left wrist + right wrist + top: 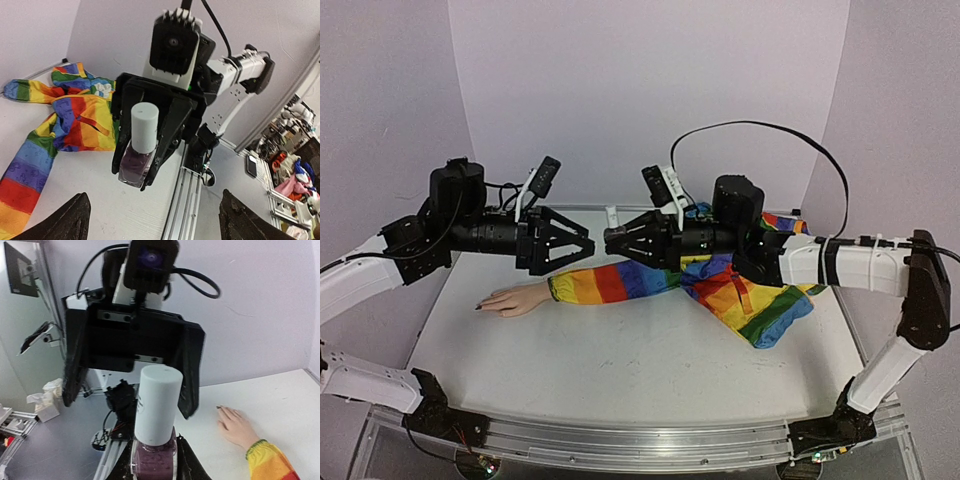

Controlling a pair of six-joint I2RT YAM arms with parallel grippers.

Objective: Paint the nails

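Top view — the left gripper [588,243] and right gripper [610,240] meet tip to tip in the air above the rainbow sleeve [610,283]. The mannequin hand [513,299] lies palm-down toward the left edge of the tabletop [620,380], its nails [478,306] pointing at that edge. Left wrist view — the right gripper is clamped on the polish bottle [136,162], steadying it with the white cap [144,127] presented outward. Right wrist view — the left gripper's jaws stand wide apart either side of the cap, gripping nothing, probably placed to close on it and unscrew.
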